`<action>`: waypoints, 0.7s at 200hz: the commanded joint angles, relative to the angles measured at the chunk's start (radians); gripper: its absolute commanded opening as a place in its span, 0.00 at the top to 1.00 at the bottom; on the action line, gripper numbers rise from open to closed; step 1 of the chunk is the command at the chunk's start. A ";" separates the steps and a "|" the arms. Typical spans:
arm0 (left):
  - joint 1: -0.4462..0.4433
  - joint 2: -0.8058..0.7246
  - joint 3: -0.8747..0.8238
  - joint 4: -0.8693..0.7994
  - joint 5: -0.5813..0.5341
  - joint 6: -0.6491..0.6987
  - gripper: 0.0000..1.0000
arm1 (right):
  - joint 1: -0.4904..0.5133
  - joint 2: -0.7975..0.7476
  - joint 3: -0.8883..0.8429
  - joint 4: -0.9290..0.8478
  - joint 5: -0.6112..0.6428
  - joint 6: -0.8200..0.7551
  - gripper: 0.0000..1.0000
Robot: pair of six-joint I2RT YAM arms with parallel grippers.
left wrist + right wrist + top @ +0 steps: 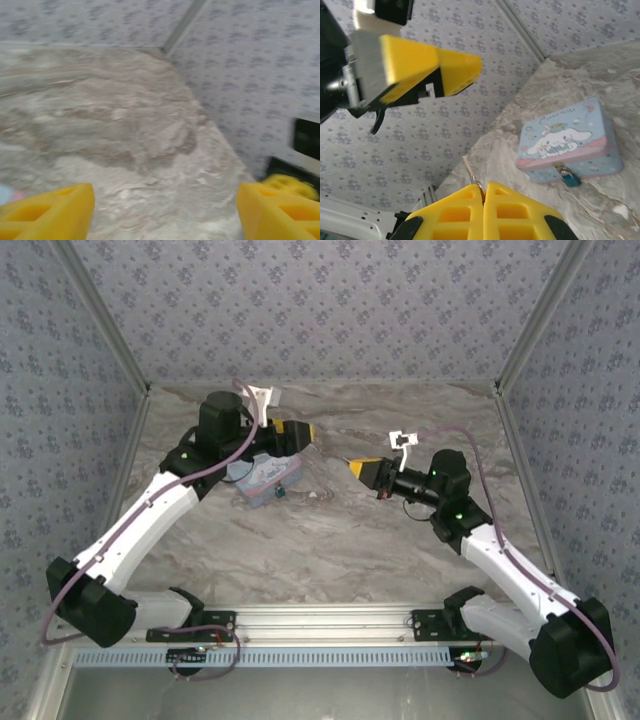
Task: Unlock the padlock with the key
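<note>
The key is a slim metal shaft sticking up out of my right gripper, whose yellow fingers are shut on its head. That gripper hovers to the right of the pale-blue cartoon tin. The small teal padlock hangs on the tin's front latch, and in the top view the padlock sits at the tin's near edge. My left gripper is raised over the tin's far right side. Its fingers stand wide apart with only table between them in the left wrist view.
The marble-patterned table is walled by patterned panels at the back and both sides. The left gripper's yellow finger hangs above the right one in the right wrist view. A blurred yellow and black shape sits at the right edge of the left wrist view.
</note>
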 commanded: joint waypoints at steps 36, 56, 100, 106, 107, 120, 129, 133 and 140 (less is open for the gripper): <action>0.041 0.227 0.125 -0.248 -0.169 0.145 0.24 | -0.015 -0.067 -0.054 -0.157 0.088 -0.048 1.00; 0.041 0.313 0.162 -0.273 -0.183 0.161 0.24 | -0.020 -0.071 -0.061 -0.167 0.096 -0.046 1.00; 0.036 0.472 0.249 -0.338 -0.206 0.196 0.26 | -0.036 -0.080 -0.063 -0.195 0.100 -0.050 1.00; 0.033 0.487 0.259 -0.343 -0.205 0.199 0.26 | -0.040 -0.079 -0.063 -0.195 0.099 -0.050 1.00; 0.032 0.490 0.260 -0.344 -0.205 0.201 0.26 | -0.040 -0.079 -0.063 -0.196 0.100 -0.050 1.00; 0.028 0.522 0.279 -0.357 -0.208 0.211 0.26 | -0.049 -0.081 -0.067 -0.197 0.100 -0.047 1.00; 0.025 0.542 0.292 -0.367 -0.207 0.215 0.26 | -0.053 -0.081 -0.070 -0.198 0.098 -0.045 1.00; 0.023 0.551 0.298 -0.371 -0.208 0.217 0.26 | -0.056 -0.082 -0.070 -0.198 0.098 -0.045 1.00; 0.019 0.564 0.306 -0.379 -0.208 0.219 0.26 | -0.059 -0.081 -0.071 -0.198 0.098 -0.042 1.00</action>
